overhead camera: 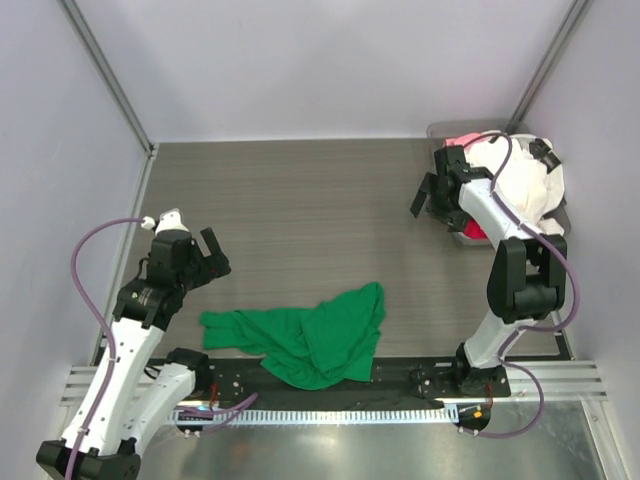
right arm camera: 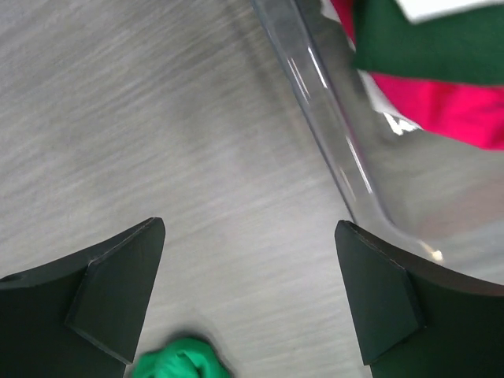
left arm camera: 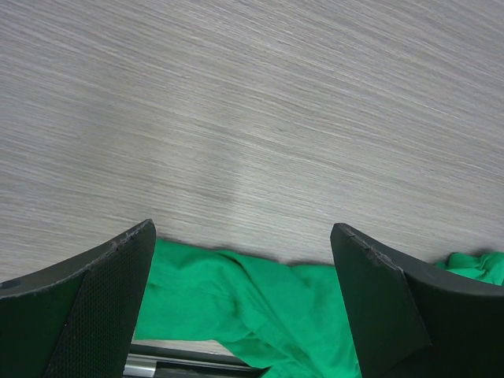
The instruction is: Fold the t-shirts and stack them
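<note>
- the table (overhead camera: 300, 200) is the biggest thing here, a grey wood-grain top.
- the green t-shirt (overhead camera: 315, 340) lies at 6 o'clock on it in the top view, by the near edge between the two arm bases. it is crumpled and bunched, with one part trailing toward 9 o'clock. no neat fold shows.
- the clear bin (overhead camera: 441, 131) sits at 2 o'clock on the table.
- the bin holds the other shirts: a white t-shirt (overhead camera: 530, 185) heaped on top, a pink t-shirt (overhead camera: 462, 142) at the bin's 11 o'clock corner and a red t-shirt (overhead camera: 476, 232) at its 7 o'clock side. they look piled, not folded. the right wrist view also shows a dark green cloth (right arm camera: 425, 47) in there, and i cannot tell what it is.
- the left gripper (overhead camera: 215, 254) hangs at 8 o'clock over bare table, near the green t-shirt but apart from it. its fingers are spread wide with nothing between them.
- the right gripper (overhead camera: 431, 203) hangs at 3 o'clock, just outside the bin's 9 o'clock wall. its fingers are also spread and empty.
- the task looks barely begun: nothing is folded and there is no stack. the green t-shirt needs spreading flat and folding, and then the shirts in the bin each need the same.
</note>
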Robot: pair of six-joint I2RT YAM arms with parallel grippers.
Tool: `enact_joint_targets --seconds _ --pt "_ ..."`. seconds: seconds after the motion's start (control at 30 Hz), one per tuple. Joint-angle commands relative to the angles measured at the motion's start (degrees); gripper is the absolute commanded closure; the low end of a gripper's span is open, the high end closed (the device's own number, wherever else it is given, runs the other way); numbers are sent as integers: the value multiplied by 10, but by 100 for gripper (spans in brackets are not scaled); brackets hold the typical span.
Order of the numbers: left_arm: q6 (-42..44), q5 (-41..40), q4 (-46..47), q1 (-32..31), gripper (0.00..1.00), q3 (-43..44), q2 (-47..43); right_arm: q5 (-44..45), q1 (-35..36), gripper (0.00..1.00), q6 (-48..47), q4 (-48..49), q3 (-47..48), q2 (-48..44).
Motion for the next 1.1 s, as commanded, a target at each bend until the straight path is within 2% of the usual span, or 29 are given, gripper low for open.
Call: enact_joint_targets --seconds 0.0,0.07,0.1,0.13,0.2,0.23,0.3,0.33,0.43,0.67,1.07 --pt "-3 -16 -2 -2 7 10 -2 44 84 5 -28 -36 -7 -54" --pt "-3 -20 -2 -2 7 10 -4 37 146 8 -16 -42 -7 -68" --pt "-3 -22 -2 -2 7 11 -5 37 202 10 5 -44 -7 -71" --pt "-4 -25 -1 -1 7 11 -7 29 233 15 13 -45 -7 -74" --pt "-4 -29 -2 -1 7 11 -10 31 288 20 36 -45 -7 -70" --pt "-4 -30 -3 -1 7 11 -10 34 343 26 53 -46 -4 -65" --pt "-4 -32 -3 -2 7 11 -15 46 392 31 69 -50 2 -47" --pt "-4 -32 -3 -2 7 11 -16 49 432 37 84 -50 5 -40" --pt "-4 -33 -3 -2 7 11 -18 59 503 42 99 -56 23 4" --pt "-4 -35 -4 -2 7 12 -25 70 595 48 126 -65 75 92" --pt "-4 -33 -3 -1 7 12 -28 71 648 52 141 -68 122 164"
